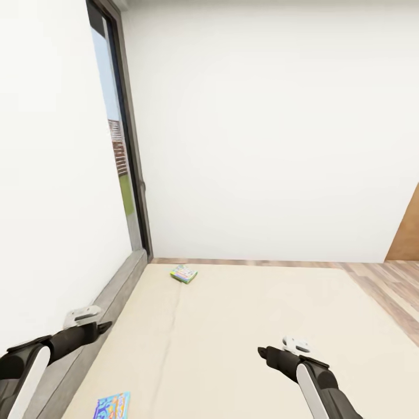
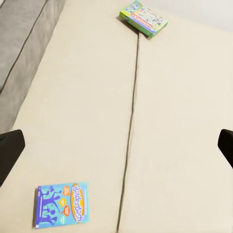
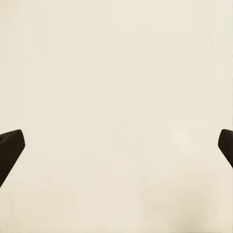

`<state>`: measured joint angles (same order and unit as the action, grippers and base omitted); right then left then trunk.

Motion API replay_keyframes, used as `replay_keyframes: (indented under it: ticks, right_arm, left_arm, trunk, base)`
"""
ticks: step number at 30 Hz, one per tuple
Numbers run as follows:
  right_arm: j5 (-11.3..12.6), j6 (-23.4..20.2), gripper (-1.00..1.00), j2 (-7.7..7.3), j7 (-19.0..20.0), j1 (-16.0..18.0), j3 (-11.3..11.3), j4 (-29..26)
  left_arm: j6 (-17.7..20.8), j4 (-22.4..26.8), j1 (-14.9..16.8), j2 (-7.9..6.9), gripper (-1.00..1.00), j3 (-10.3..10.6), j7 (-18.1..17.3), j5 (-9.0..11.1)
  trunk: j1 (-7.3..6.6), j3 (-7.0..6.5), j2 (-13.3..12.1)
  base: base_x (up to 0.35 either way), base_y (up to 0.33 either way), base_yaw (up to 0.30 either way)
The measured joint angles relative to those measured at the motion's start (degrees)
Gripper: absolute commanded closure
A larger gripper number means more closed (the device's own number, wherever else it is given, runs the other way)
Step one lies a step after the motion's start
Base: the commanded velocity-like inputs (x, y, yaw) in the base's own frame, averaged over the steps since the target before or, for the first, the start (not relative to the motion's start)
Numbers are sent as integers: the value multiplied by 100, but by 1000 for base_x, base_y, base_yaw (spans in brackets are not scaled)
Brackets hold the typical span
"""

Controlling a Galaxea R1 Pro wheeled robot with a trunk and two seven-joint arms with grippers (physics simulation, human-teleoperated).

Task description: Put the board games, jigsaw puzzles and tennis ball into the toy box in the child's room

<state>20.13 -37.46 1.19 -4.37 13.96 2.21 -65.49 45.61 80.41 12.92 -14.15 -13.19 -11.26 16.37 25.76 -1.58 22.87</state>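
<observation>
Two game boxes on the bed (image 1: 262, 326): blue box (image 1: 112, 405) near left, green box (image 1: 184, 273) far. Flat, stiff, probably light; best pinched by an edge. Both sets of jaws spread wide, holding nothing.

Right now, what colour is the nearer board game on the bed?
Blue board game, orange-yellow title; clearest in left wrist view.

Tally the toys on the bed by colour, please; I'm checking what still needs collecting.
Blue board game: 1
Green-white board game: 1
Total: 2, both lying flat on the bed, neither held by a gripper.
</observation>
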Motion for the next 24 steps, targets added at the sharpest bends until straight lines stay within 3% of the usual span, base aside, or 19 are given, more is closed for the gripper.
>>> replay_keyframes:
  ticks: [16, 24]
  right_arm:
    - [46, -9, -100, 1, 0, -15, -3, -282]
    - [61, -10, -100, 0, 0, -19, 15, -307]
  left_arm:
    - [-2, -1, -2, 0, -100, 1, 0, 9]
    - [-2, -3, -1, 0, -100, 3, -1, 8]
  trunk:
    - [0, 0, 0]
    - [0, 0, 0]
  base:
    - [0, 29, -7]
    - [0, 1, -174]
